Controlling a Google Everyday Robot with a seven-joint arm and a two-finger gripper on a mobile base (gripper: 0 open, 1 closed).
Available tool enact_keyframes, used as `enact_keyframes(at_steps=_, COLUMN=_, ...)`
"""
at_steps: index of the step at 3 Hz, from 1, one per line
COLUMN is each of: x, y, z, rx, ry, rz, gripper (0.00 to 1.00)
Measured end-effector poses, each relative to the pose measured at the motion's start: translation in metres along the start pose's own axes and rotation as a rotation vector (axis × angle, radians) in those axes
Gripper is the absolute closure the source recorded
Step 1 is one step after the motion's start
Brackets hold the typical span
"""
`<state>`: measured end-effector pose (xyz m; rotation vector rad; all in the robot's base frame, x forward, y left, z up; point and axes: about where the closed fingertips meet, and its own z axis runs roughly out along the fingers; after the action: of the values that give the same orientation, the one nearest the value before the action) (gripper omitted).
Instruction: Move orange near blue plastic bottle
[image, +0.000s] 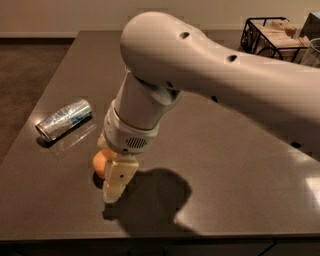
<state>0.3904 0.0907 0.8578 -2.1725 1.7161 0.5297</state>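
Cream plastic claw (116, 181) stands against the small round orange fruit (101, 162), which lies towards the silver-and-blue metal can (65, 119). Its grip: cannot tell.

The arm (210, 75) is clad in smooth, matte off-white shells. A broad rounded housing, marked by two small dark recessed holes, narrows to a thick cylindrical segment. Below that sits a wrist collar (127, 137), ringed by thin seams and carrying a small oval patch of fine vent slots. The pincer (116, 182), a paler cream, blocky and flat-sided, hangs at the arm's lowest end, just above the table (235, 165) near its front left.
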Motion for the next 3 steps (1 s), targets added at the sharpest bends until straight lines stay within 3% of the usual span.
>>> enact_keyframes(at_steps=1, x=-0.001, y=-0.002, z=0.006, rx=-0.001, ry=0.003, rz=0.010, gripper=0.46)
enact_keyframes(at_steps=2, x=0.006, y=-0.014, z=-0.008, rx=0.051, ry=0.014, rz=0.044, gripper=0.69)
enact_keyframes(at_steps=3, x=0.022, y=-0.041, z=-0.039, rx=0.139, ry=0.032, rz=0.122, gripper=0.92)
